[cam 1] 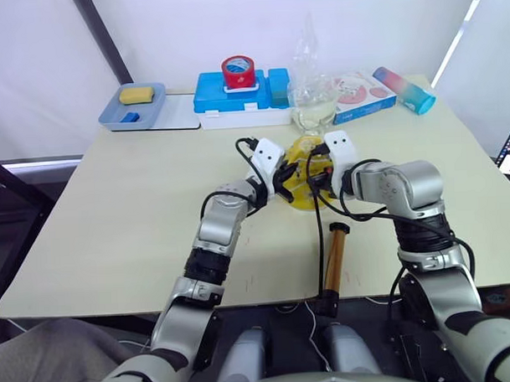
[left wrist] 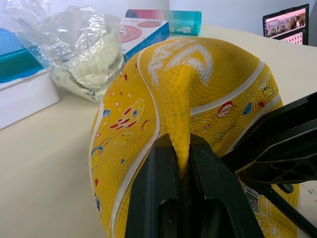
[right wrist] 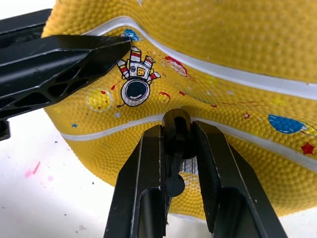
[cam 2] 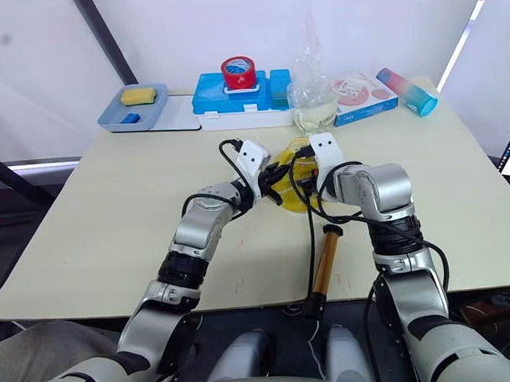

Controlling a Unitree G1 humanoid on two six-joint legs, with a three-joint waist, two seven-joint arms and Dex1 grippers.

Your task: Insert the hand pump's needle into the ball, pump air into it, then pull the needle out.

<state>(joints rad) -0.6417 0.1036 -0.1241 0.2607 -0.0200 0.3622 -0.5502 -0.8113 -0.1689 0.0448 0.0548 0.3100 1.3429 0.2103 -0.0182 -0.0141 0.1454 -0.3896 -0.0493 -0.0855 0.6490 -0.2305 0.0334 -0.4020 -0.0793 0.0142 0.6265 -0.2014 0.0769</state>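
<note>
Grippers both working the limp yellow rubber ball with white seam lines and small printed pictures, which is held up above the beige table just past centre, toward 12 o'clock from the robot. Left gripper is clenching a raised fold of the ball's skin between its two black fingers, coming in from the ball's 9 o'clock side. Right gripper is clamping the small black fitting of the needle, pressing it against the ball at a white seam; the metal tip itself is hidden, so I can't tell how deep it is sitting. Slim copper-orange hand pump with black T-handle is lying on the table at 6 o'clock from the ball, near the table's front edge, its thin black hose running up toward the right gripper. Beyond the ball at 12 o'clock a crumpled clear plastic bag is standing, with a blue plastic box carrying a red tape roll at 11 o'clock.
</note>
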